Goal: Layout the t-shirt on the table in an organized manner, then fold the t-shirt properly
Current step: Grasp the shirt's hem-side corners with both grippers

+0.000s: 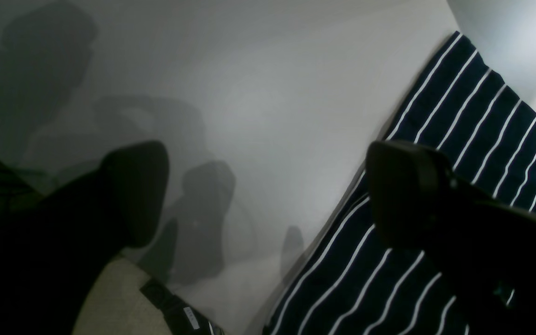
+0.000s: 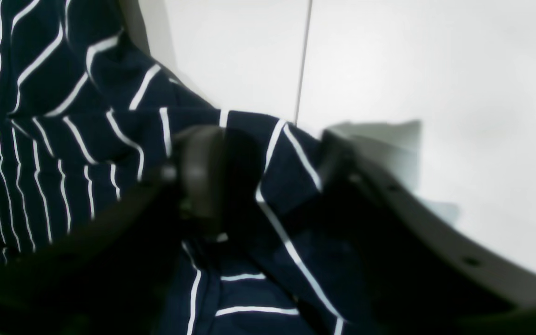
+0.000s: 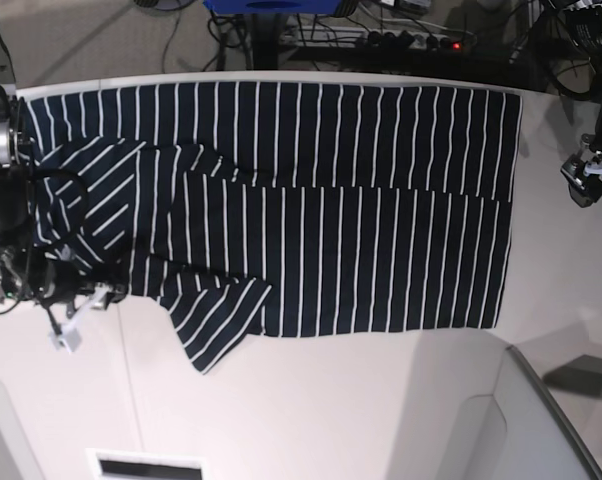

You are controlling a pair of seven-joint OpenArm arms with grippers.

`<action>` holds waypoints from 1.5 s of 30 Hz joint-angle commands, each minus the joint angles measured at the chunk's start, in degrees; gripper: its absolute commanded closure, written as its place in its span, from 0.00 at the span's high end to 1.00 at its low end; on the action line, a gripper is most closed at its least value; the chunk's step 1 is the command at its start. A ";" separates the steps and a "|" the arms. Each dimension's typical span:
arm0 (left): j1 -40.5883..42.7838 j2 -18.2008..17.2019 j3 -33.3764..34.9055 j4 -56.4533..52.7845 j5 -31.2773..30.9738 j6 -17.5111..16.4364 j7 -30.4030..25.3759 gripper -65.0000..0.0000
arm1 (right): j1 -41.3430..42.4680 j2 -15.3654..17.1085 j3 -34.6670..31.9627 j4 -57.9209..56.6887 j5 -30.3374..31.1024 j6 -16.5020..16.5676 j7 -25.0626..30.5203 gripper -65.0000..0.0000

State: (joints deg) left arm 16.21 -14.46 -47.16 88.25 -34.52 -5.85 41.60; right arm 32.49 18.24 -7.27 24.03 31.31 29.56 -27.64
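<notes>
You have soft, matt woven-looking cloth in the t-shirt (image 3: 311,210), dark navy with thin white stripes, creased where it bunches by the right gripper (image 2: 268,186). Your table (image 3: 331,400) is smooth, off-white and faintly glossy, taking soft shadows, with a thin dark seam. The fingers (image 1: 137,186) of the left gripper (image 1: 268,190) look like matt black plastic

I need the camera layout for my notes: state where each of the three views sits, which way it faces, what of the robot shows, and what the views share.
Left wrist: on the left arm, looking down past the open left gripper at the table and the t-shirt edge.
Right wrist: on the right arm, facing down at bunched cloth between the right gripper fingers.
Base: overhead, looking down on the spread shirt, an arm at each side.
Shared: all show the striped shirt and white tabletop.
</notes>
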 commanded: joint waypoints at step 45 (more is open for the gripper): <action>-11.06 -7.39 15.73 -5.04 11.09 0.09 -1.30 1.00 | 1.84 3.78 0.89 13.37 1.00 0.28 -1.15 0.00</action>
State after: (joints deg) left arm 5.87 -20.91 -31.33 82.24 -22.57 -5.67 41.39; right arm 32.36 20.97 -6.74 36.71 31.53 29.61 -29.95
